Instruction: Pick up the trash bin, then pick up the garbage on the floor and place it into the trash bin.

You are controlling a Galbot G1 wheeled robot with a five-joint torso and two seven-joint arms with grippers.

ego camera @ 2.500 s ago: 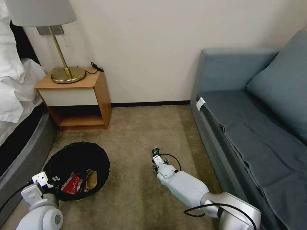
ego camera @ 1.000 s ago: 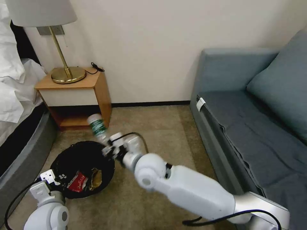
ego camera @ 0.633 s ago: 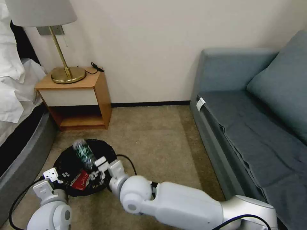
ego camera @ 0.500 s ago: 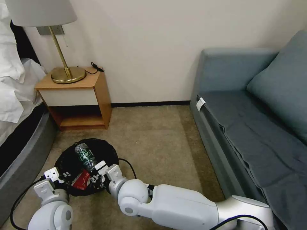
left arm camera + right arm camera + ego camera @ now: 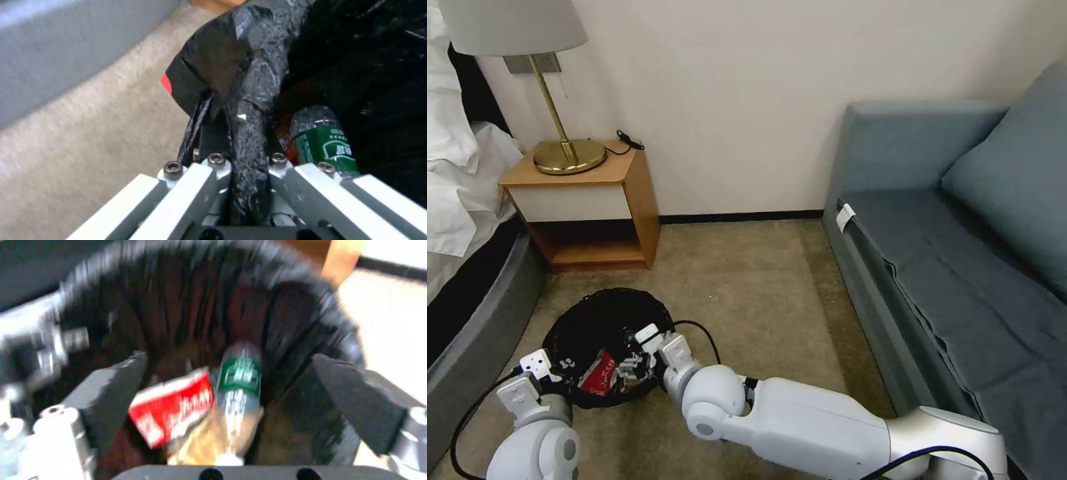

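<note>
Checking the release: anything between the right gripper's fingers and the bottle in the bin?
Nothing. In the right wrist view the right gripper is open above the trash bin, and the bottle lies free inside beside the red-and-white wrapper.

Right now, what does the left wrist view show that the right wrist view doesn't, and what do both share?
Left wrist view alone: the left pincer shut on the trash bin rim, pinching the black bag, with carpet beside it.
Right wrist view alone: the right pincer open above the bin's mouth, and the gold-brown wrapper under the other litter.
Both: the green-label bottle and the red-and-white wrapper lying inside the bin.
</note>
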